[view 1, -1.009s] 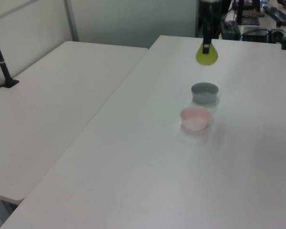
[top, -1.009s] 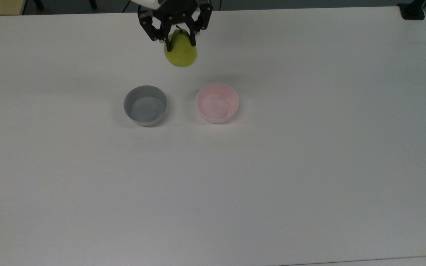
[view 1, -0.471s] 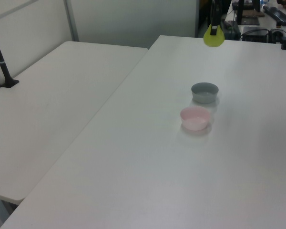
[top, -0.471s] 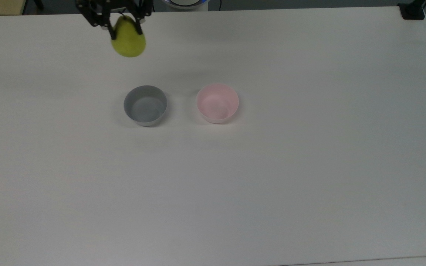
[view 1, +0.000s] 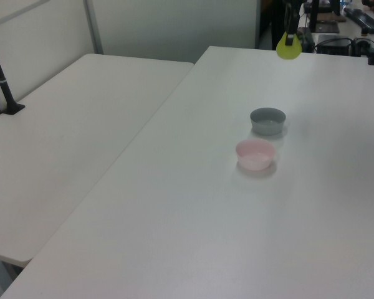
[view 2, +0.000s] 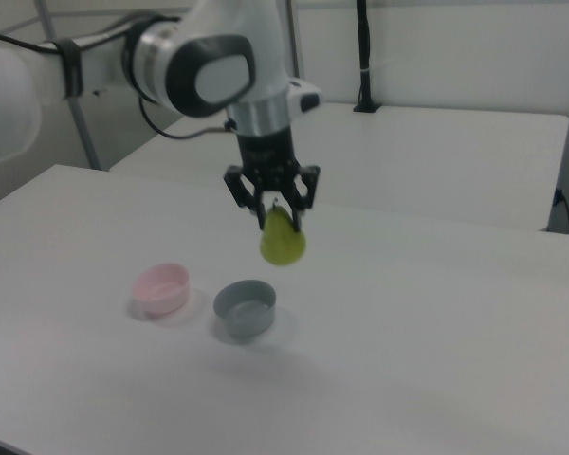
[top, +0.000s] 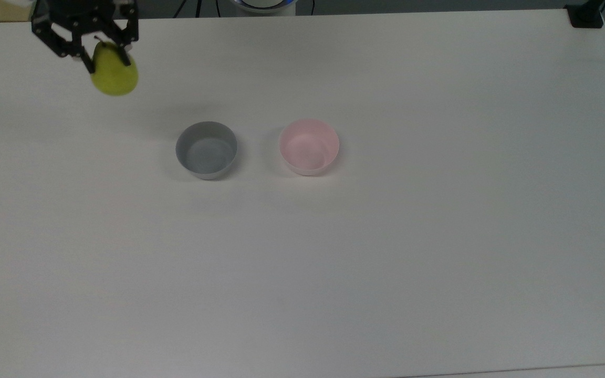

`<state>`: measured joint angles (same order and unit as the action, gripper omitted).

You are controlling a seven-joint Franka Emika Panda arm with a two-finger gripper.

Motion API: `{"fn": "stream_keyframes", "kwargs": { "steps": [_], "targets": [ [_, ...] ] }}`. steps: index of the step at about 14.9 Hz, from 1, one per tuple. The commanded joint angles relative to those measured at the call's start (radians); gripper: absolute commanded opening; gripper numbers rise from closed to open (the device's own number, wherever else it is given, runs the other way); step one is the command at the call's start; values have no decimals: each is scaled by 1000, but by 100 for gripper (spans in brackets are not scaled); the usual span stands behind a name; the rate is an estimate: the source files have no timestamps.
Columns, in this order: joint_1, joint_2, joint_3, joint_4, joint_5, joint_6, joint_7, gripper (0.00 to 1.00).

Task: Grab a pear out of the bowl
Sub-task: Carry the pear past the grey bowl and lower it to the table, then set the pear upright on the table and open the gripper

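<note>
A yellow-green pear [top: 114, 77] [view 1: 288, 48] [view 2: 283, 244] hangs in the air, held at its narrow top by my gripper [top: 106, 56] [view 2: 280, 220], which is shut on it. In the top view it is near the table's far left corner, well to the left of and beyond both bowls. The pale pink bowl [top: 309, 146] [view 1: 255, 154] [view 2: 161, 288] sits with nothing in it near the middle of the white table [top: 386, 252].
A grey bowl [top: 207, 149] [view 1: 267, 120] [view 2: 246, 307] of the same size stands beside the pink one, on the top view's left. A second white table [view 1: 62, 149] adjoins on the left view's left. A black clamp [top: 585, 14] sits at the far right corner.
My gripper has carried the pear leftward in the top view, from above the gap between the bowls to beyond the grey bowl's left. Both bowls have stayed put.
</note>
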<state>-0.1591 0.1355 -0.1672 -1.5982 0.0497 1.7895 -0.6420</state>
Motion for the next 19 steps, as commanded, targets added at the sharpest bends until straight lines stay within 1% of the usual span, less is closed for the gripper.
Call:
{"fn": "stream_keyframes", "kwargs": {
  "steps": [1, 3, 5, 8, 11, 16, 17, 18, 19],
  "targets": [
    [-8, 30, -31, -90, 18, 120, -30, 0],
    [-10, 45, -38, -144, 21, 201, -30, 0],
    [-19, 91, -38, -181, 21, 257, -45, 0],
    [-20, 157, -38, -187, 27, 333, -35, 0],
    [-40, 199, -38, -186, 71, 366, -38, 0],
    [-54, 229, -38, -189, 84, 383, -31, 0],
    [-54, 231, -38, -187, 103, 383, -30, 3],
    [-54, 236, -38, -187, 129, 383, -30, 14],
    [-56, 234, -40, -186, 143, 380, -30, 45]
  ]
}}
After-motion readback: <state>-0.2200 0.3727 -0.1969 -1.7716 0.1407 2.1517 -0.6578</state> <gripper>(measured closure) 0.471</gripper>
